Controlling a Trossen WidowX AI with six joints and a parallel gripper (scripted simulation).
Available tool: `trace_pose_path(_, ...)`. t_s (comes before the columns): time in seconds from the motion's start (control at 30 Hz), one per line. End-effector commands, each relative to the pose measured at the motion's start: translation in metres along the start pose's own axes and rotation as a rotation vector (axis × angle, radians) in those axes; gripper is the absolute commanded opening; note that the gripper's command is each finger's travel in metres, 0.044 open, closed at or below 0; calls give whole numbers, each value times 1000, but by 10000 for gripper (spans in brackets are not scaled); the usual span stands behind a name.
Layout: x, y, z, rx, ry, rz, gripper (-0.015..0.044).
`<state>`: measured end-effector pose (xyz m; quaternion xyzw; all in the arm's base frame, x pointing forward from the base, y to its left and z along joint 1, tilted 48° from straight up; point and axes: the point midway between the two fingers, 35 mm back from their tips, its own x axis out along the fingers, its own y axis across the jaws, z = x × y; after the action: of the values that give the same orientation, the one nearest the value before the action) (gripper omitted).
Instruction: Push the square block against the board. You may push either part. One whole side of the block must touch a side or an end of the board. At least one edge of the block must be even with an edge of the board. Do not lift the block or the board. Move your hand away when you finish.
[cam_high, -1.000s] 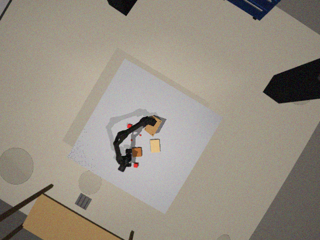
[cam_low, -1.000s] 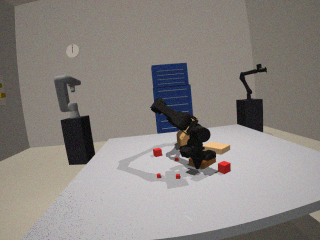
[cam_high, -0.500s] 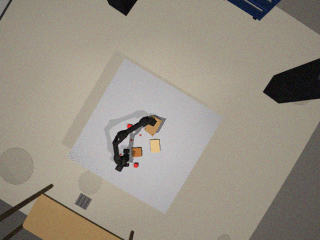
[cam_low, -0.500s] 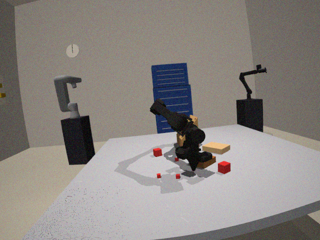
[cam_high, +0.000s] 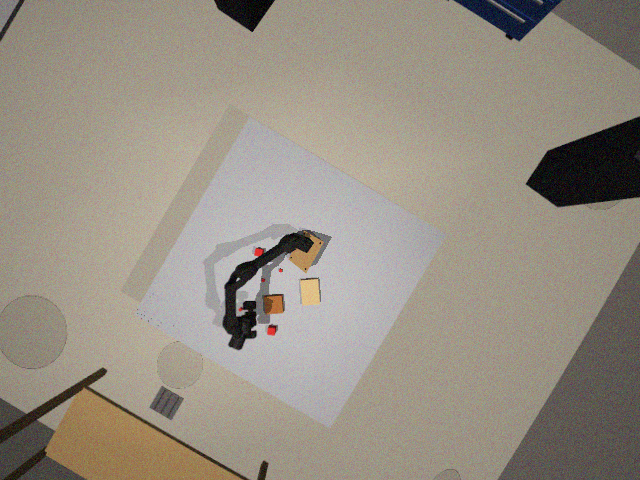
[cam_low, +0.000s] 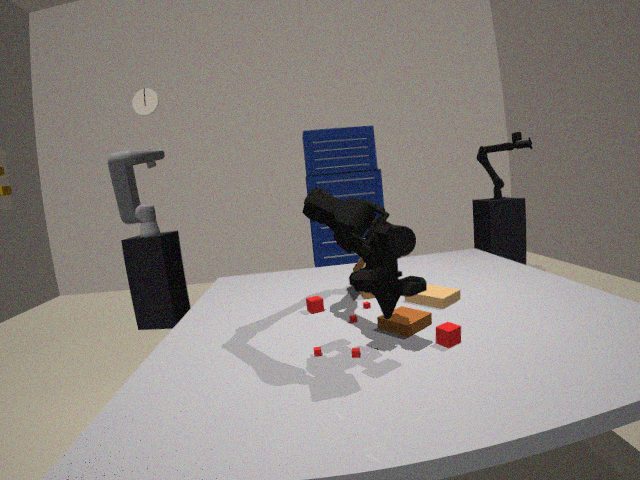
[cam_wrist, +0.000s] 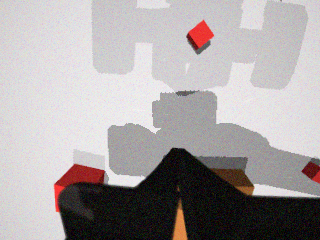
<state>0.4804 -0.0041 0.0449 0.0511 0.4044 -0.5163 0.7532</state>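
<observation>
The orange-brown square block (cam_high: 273, 304) (cam_low: 412, 316) (cam_wrist: 240, 180) lies flat on the table, partly in the arm's shadow. The pale yellow board (cam_high: 310, 291) (cam_low: 436, 296) lies flat to its right in the top view, with a strip of table between them; they are apart. The black gripper (cam_low: 388, 315) (cam_wrist: 178, 150) is shut and empty, pointing down. In the exterior view its tip overlaps the block's left part and appears raised above the table. In the wrist view the fingers hide most of the block. Whether the tip touches the block cannot be told.
A larger red cube (cam_high: 271, 330) (cam_low: 448, 334) (cam_wrist: 80, 177) is near the block. Another larger red cube (cam_high: 258, 252) (cam_low: 314, 304) is near the arm. Several small red cubes lie around, one here (cam_low: 355, 352). The arm stands on a wooden base plate (cam_high: 305, 259).
</observation>
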Motion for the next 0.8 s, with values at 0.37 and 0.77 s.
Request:
trace_pose_path(0.37, 3, 13, -33, -486, 12, -4, 0)
trace_pose_path(0.77, 2, 23, -60, -898, 17, 0, 0)
